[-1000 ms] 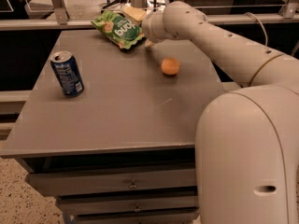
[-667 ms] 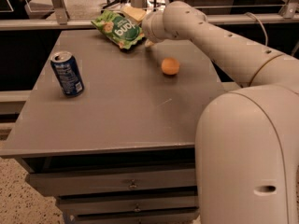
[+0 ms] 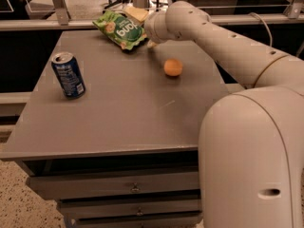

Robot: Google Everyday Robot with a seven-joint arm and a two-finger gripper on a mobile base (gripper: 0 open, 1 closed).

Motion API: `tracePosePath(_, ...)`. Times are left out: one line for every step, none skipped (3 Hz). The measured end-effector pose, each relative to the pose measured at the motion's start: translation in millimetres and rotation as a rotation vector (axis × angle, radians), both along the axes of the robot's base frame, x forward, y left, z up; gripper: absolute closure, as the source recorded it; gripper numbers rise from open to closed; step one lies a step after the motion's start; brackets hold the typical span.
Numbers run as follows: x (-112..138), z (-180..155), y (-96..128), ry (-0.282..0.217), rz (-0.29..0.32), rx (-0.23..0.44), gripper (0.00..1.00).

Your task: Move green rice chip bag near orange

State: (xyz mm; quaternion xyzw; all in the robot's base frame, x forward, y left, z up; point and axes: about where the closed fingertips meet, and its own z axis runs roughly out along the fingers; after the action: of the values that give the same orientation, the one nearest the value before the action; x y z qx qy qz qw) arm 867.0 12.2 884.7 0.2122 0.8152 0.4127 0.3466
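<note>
just one green rice chip bag (image 3: 120,29), one orange (image 3: 173,67); tool (image 3: 151,42) beside bag, grip unclear

Jaws seemingly beside bag (image 3: 121,29); open tabletop (image 3: 123,108) to orange (image 3: 173,67).

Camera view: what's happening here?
The robot's arm reaches across the grey table, its tool at the right end of the green rice chip bag, which lies at the far edge. The orange sits apart from the bag, nearer the camera and to its right. A blue soda can stands upright on the left, untouched.
</note>
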Motion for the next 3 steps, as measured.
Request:
tracePosePath(0, 0, 0, 0.0, 0.0, 0.0, 0.0)
tracePosePath(0, 0, 0, 0.0, 0.0, 0.0, 0.0)
tracePosePath(-19, 22, 44, -0.043, 0.126, 0.034, 0.0)
